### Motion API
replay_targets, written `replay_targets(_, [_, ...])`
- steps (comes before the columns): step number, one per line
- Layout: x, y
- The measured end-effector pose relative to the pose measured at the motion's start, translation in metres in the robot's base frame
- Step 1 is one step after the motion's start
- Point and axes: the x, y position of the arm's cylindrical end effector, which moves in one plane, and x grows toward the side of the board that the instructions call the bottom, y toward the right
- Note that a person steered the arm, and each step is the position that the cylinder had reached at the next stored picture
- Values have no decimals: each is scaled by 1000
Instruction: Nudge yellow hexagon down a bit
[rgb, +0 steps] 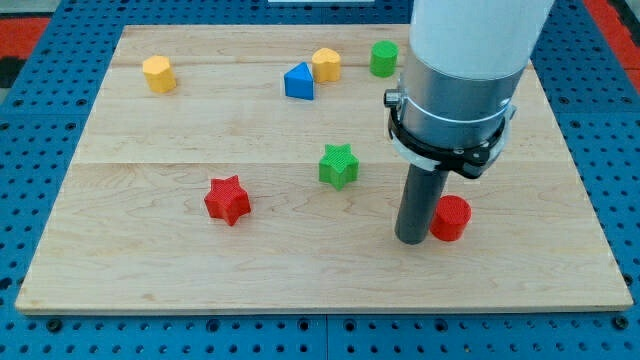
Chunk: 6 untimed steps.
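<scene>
In the camera view, the yellow hexagonal block (158, 73) sits at the wooden board's (200, 130) far left. The arm carries no pincer; its dark rod's tip (412, 240) rests near right, touching the red cylinder (451, 217), well apart from the hexagon. A yellow heart-shaped block (326, 64) adjoins the blue triangular block (299, 81).

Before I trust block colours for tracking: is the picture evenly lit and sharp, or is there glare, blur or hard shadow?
Camera view: light is even and soft over the wooden board, no glare; blocks cast only faint shadows; edges are sharp on the red star and green star; my tip is crisp beside the red cylinder; the arm's white housing is cut off at the view's top.
</scene>
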Motion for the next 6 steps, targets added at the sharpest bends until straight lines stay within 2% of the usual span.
replay_targets(2, [-4, -30])
replay_targets(4, [-50, -85])
replay_targets(5, [-50, -133])
replay_targets(6, [-90, -144])
